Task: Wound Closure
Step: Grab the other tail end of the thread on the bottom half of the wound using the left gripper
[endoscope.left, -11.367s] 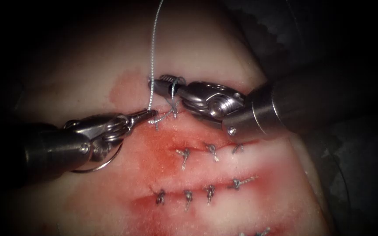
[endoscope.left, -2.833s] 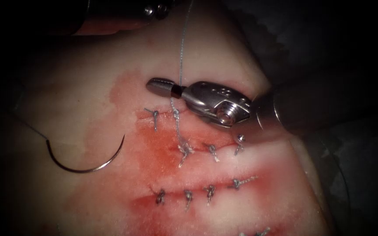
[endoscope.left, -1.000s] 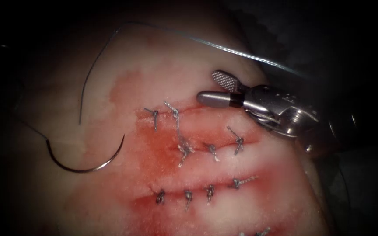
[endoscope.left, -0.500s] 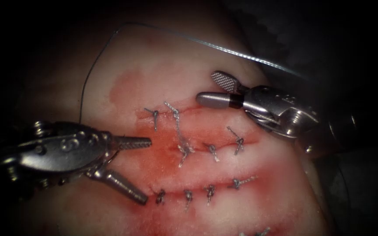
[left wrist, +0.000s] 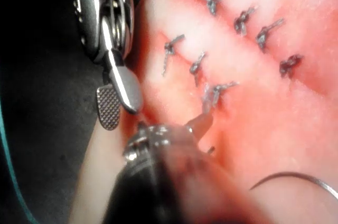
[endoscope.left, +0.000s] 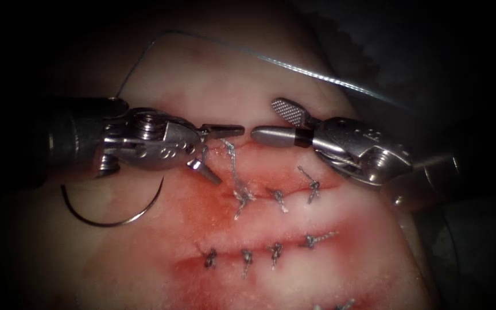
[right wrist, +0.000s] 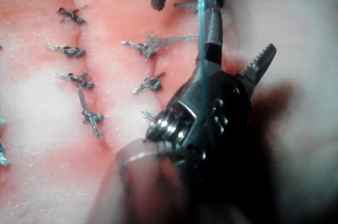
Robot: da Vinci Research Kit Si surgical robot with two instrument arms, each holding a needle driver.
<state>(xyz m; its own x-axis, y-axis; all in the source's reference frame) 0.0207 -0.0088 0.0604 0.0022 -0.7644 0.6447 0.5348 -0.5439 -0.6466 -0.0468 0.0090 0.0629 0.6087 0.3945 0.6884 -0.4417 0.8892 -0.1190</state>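
My left tool [endoscope.left: 229, 154] reaches in from the left with its jaws open, astride the leftmost stitch [endoscope.left: 204, 156] of the upper cut [endoscope.left: 271, 150]; it holds nothing. My right tool [endoscope.left: 271, 121] faces it from the right, jaws open and holding nothing, its lower jaw tip almost meeting the left tool's upper jaw. The curved needle [endoscope.left: 110, 224] lies free on the tissue left of the cut, not in the tissue, partly hidden by the left tool. Its thread [endoscope.left: 294, 66] arcs over the tissue's far side. In the left wrist view the needle [left wrist: 296, 177] lies beside the tool shaft.
A long thread tail [endoscope.left: 233, 169] runs down from the upper cut to a knot. Two more stitches [endoscope.left: 314, 188] close the middle cut's right part. A third stitched cut [endoscope.left: 271, 252] lies below. Red fluid [endoscope.left: 202, 201] stains the tissue around them.
The left tool came into view from the lower left, then rose to the upper cut's left end. The right tool edged slightly left, jaws still open. The needle has stayed put.
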